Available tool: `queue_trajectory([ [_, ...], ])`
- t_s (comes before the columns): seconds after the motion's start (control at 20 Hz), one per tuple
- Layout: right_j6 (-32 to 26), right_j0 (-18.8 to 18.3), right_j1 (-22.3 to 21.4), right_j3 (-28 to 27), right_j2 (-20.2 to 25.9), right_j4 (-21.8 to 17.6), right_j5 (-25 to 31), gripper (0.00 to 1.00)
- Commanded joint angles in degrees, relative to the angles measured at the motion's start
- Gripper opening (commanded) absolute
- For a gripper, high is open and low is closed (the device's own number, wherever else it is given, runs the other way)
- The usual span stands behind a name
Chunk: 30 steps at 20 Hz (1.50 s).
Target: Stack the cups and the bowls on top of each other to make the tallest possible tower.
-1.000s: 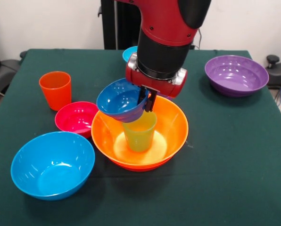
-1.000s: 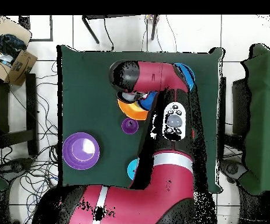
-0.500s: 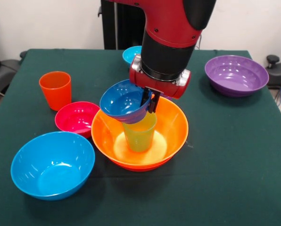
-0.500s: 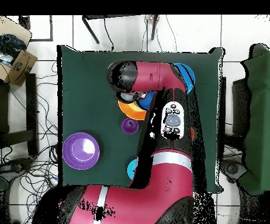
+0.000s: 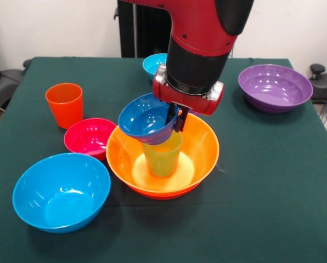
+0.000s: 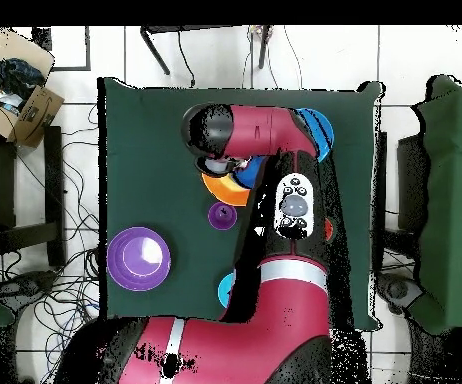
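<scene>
Nearest the front camera sits the sky-blue bowl [image 5: 61, 192], mouth up. Behind it, my arm [image 5: 199, 44] comes straight down, and its gripper [image 5: 175, 118] is pinched on the right rim of the dark blue bowl [image 5: 147, 118], which tilts over the upright green cup [image 5: 162, 156] inside the yellow-orange bowl [image 5: 199, 156]. The arm hides the cyan bowl [image 5: 152, 63] partly; from overhead it covers most of the stack.

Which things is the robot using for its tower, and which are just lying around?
For the tower:
hand gripping small dark blue plastic bowl
lime green plastic cup
large yellow-orange plastic bowl
other bowls and cups waiting

Lying around:
cardboard box
floor cables
</scene>
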Motion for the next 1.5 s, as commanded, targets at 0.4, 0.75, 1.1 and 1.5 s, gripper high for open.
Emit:
queue_trajectory([
  [0.4, -9.5, 0.0, 1.6, 4.2, 6.1, -4.2, -1.4, 0.0],
  [0.75, -9.4, -0.2, 1.6, 4.7, 6.4, -4.0, -1.8, 0.0],
  [1.1, -9.2, -0.2, 1.5, 5.0, 6.5, -4.1, -2.1, 0.0],
  [1.5, -8.5, 0.2, 1.6, 4.9, 6.2, -4.5, -2.1, 0.0],
])
